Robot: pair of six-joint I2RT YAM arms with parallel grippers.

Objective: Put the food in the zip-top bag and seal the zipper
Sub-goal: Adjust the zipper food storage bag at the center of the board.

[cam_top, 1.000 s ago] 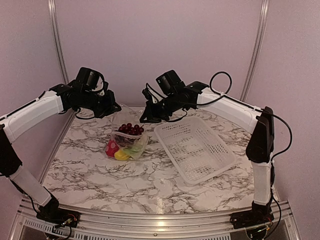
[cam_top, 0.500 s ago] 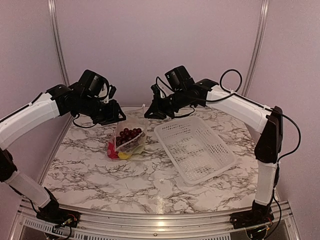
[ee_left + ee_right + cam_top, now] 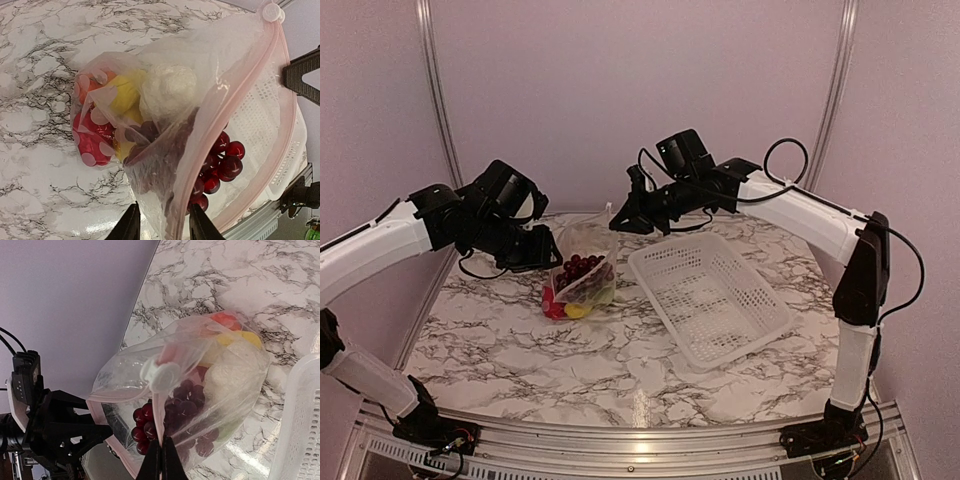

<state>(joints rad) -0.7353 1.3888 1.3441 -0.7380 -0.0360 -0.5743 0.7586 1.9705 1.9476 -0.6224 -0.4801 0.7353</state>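
The clear zip-top bag stands on the marble between my grippers with its mouth open and facing up. It holds the dark red grape bunch, white cauliflower, a yellow piece and the red pepper. My right gripper is shut on the pinkish-white zipper just below its white slider, at the bag's far right corner. My left gripper is open. Its fingers stand on either side of the bag's near left corner.
The white latticed basket lies empty to the right of the bag, and its rim shows in the right wrist view. Bare marble table lies in front. The purple back wall and two metal posts stand close behind.
The bag stayed upright on the table, pulled slightly higher. My left gripper dropped lower along its left edge. My right gripper rose and shifted slightly right with the zipper end.
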